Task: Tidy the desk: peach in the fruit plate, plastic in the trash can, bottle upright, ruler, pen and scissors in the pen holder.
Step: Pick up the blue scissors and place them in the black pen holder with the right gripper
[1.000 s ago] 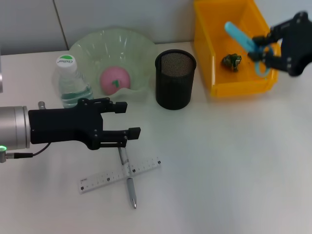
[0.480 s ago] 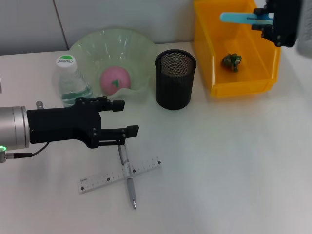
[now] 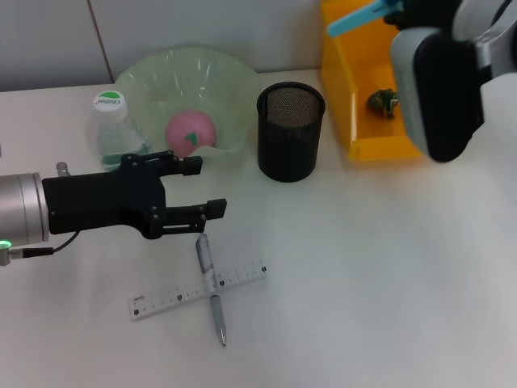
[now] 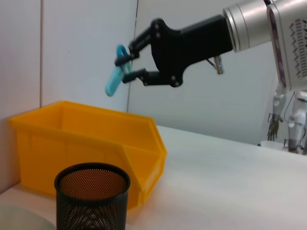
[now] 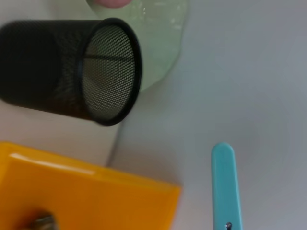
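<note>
The right gripper (image 4: 125, 67) clamps the scissors (image 4: 113, 81) above the trash can (image 4: 72, 143); the left gripper (image 3: 202, 187) hovers open-jawed beside the pen (image 3: 212, 295).

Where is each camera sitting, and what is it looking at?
Head view: on the robot's head, looking down at the desk; both arms show, the left gripper above the pen.
Left wrist view: on the left arm, looking across the desk at the right gripper holding the scissors; its own fingers do not show.
Right wrist view: on the right arm, looking across the desk; no fingers show.
All three share the pen holder.
</note>
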